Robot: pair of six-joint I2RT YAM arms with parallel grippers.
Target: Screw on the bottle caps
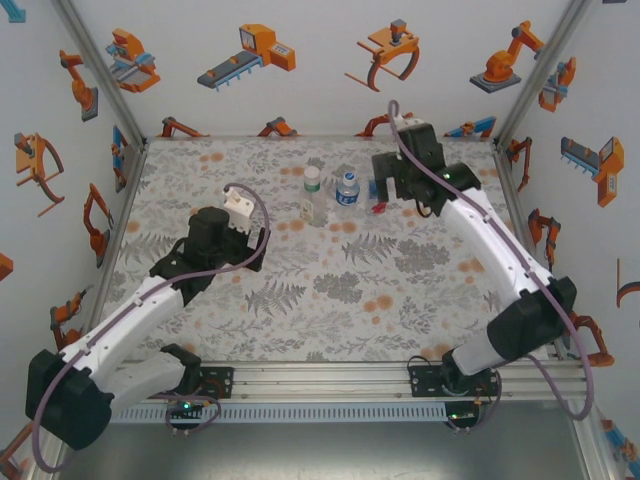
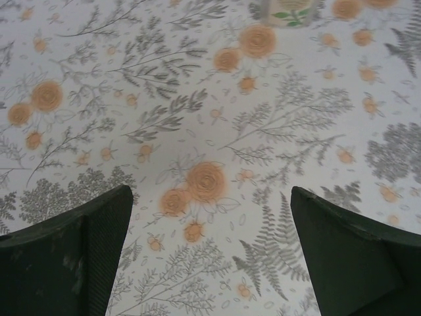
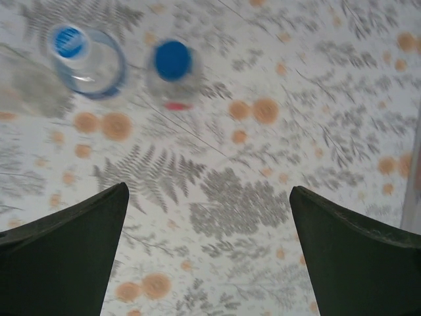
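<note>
**Left gripper** (image 2: 210, 192): the jaws are spread wide with nothing between them, over the bare patterned table (image 2: 197, 118). The tall narrow bottle (image 1: 314, 203) stands ahead of this gripper and to its right, well apart. Its base shows at the top edge of the left wrist view. It carries a white cap (image 1: 312, 173).

**Handling (judged):** the bottles look like thin clear plastic, so they are probably light, easily tipped and easily dented. Hold a body at mid-height with moderate force. The caps are small, stiff and likely slippery. Pinch each one across its side rim, not its top.

**Other bottles:** the water bottle (image 3: 89, 62) stands just right of the tall one, with a blue-printed cap (image 3: 69, 41) on its neck. The short bottle (image 3: 172, 85) comes next, topped by a blue cap (image 3: 172, 60), with red at its base.

**Right gripper** (image 3: 207, 192): the jaws are spread wide and empty. Both of these bottles lie ahead of it and to its left, clear of the fingers. Whether any cap is fully tightened cannot be told.
</note>
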